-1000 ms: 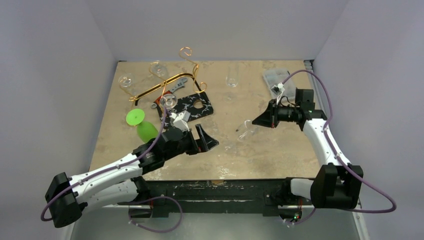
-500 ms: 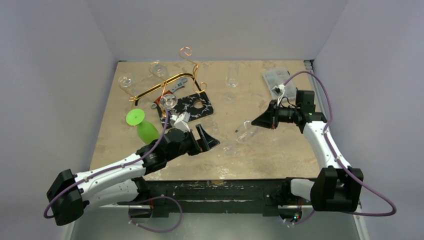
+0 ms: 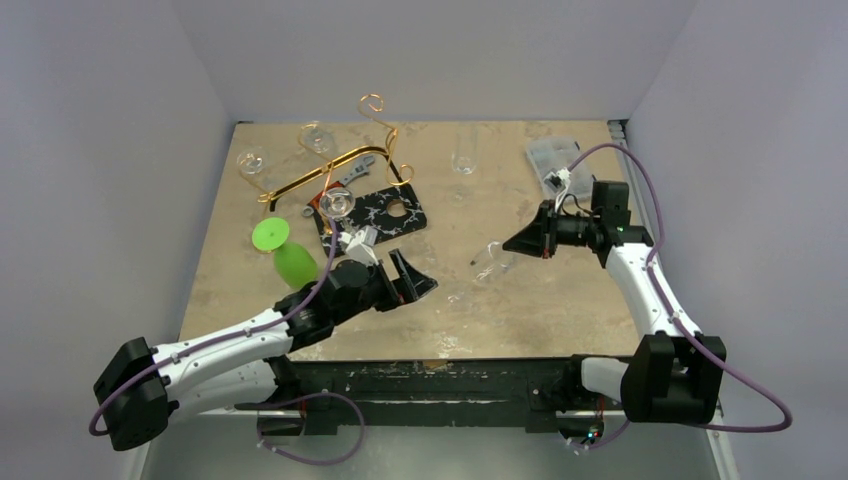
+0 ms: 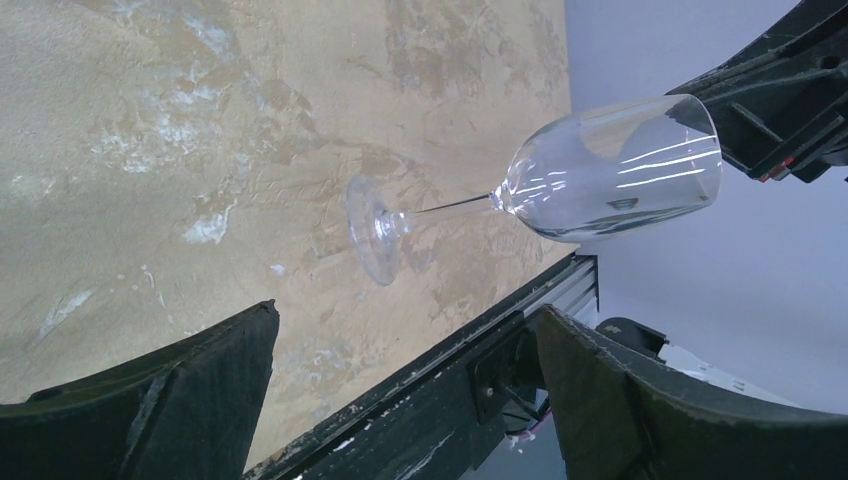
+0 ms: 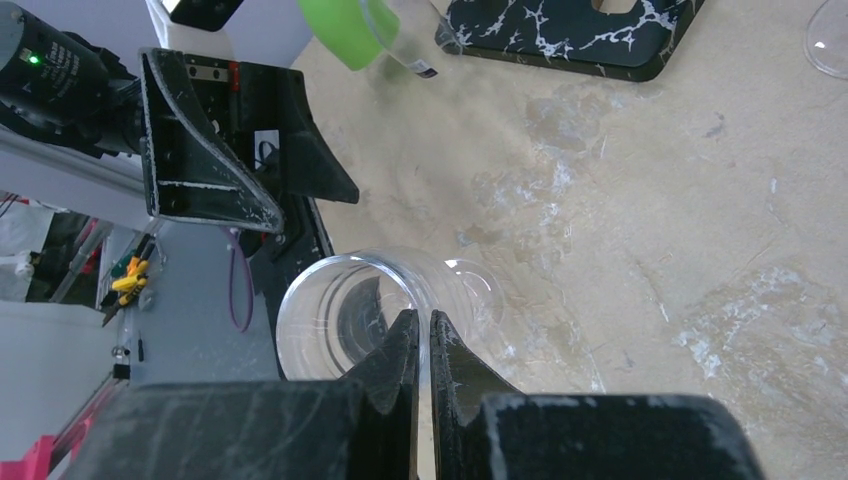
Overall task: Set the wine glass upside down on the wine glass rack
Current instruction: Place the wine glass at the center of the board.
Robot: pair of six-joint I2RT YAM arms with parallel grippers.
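Clear stemmed wine glass (image 4: pixel 610 170) stands tilted mid-counter, foot apparently on the mottled tan counter (image 3: pixel 560 300), rim pinched by the closed right end effector (image 5: pixel 418 318). The left end effector (image 4: pixel 407 310) gapes wide, empty, facing the stem. Recommended: clamp the stem before the right releases, then invert towards the thin gold wire rack (image 3: pixel 320 175)

Left arm stretched low, left hand (image 3: pixel 415 278) spread wide — right arm bent inward, right hand (image 3: pixel 512 242) pinched closed

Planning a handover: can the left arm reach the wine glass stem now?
Likely yes: left tool open, facing the wine glass stem across open table; right tool pinches only its rim.
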